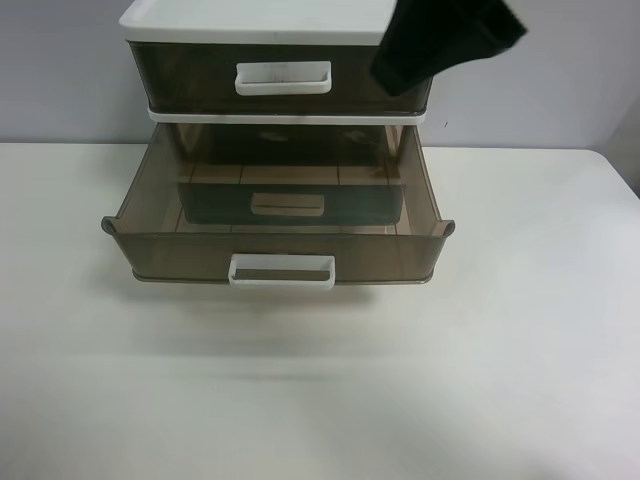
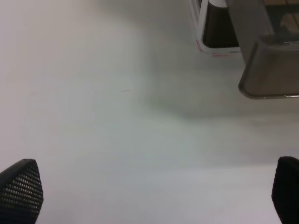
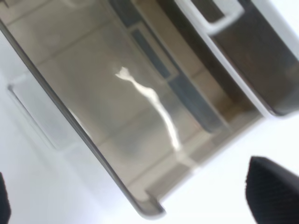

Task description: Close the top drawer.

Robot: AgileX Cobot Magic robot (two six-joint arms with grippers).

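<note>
no readable text, labels or numbers anywhere

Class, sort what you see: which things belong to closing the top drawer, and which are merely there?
Belong to the job:
top drawer
scuffed white handle
right gripper, open, near the drawers

Merely there:
pulled-out lower drawer
white table
left gripper, open over the table

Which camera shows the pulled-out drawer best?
Exterior high: the whole pulled-out drawer, front, handle and interior. Right wrist shows a blurred close-up of its interior; left wrist catches only one corner.
</note>
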